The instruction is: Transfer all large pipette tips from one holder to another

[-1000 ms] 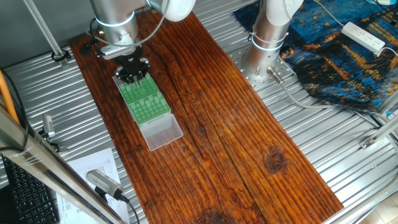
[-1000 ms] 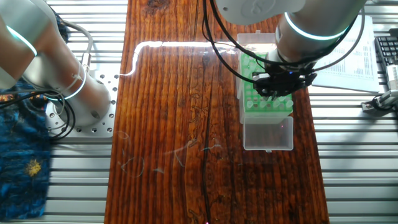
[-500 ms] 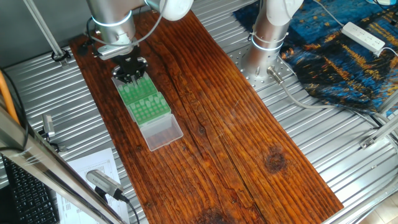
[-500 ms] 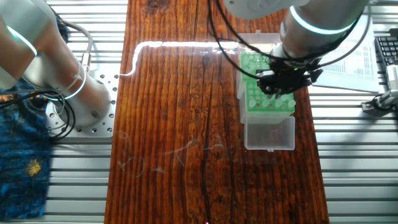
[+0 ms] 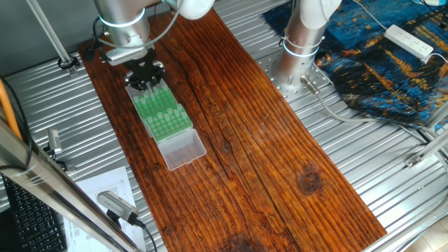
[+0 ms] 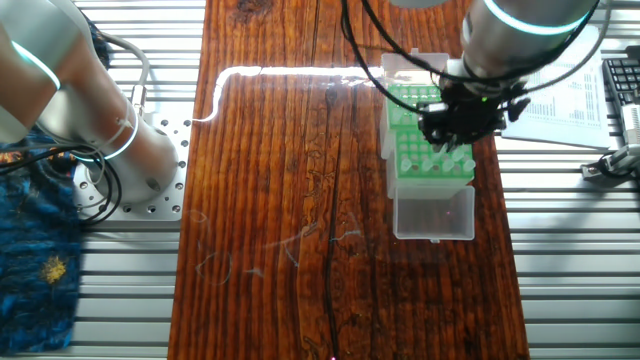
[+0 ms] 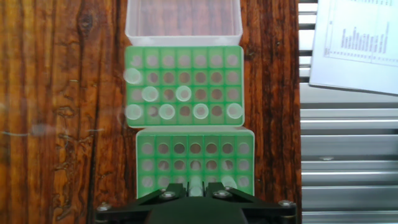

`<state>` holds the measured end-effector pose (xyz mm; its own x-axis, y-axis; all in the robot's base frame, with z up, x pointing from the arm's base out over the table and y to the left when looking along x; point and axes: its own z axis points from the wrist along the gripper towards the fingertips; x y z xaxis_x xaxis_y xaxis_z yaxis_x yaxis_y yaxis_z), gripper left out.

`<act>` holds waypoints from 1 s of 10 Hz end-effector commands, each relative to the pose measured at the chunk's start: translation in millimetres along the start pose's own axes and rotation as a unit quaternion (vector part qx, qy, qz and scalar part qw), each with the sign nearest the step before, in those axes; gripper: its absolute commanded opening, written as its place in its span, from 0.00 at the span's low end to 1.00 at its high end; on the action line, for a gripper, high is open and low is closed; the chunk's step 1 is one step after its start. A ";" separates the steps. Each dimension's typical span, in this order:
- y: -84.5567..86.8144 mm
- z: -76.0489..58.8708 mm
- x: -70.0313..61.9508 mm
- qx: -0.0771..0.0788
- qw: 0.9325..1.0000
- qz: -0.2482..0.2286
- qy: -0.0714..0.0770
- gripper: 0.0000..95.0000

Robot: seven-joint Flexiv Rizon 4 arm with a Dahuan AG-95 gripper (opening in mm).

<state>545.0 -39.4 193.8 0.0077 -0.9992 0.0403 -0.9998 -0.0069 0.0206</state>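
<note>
Nearest, our gripper sits above the near rack, seemingly clamped on one tip, though the view is cramped. Beyond, seven tips stand in the far rack.

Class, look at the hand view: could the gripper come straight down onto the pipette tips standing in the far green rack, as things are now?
Not from here. The pipette tips stand upright in the far green rack, tops uncovered, nothing above them. The gripper hangs over the near rack, so it must shift across first.
</note>
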 end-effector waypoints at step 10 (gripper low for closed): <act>5.7 -46.2 0.2 0.000 1.000 0.002 0.001 0.00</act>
<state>540.7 -37.9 242.3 0.0048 -0.9991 0.0429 -0.9998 -0.0039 0.0217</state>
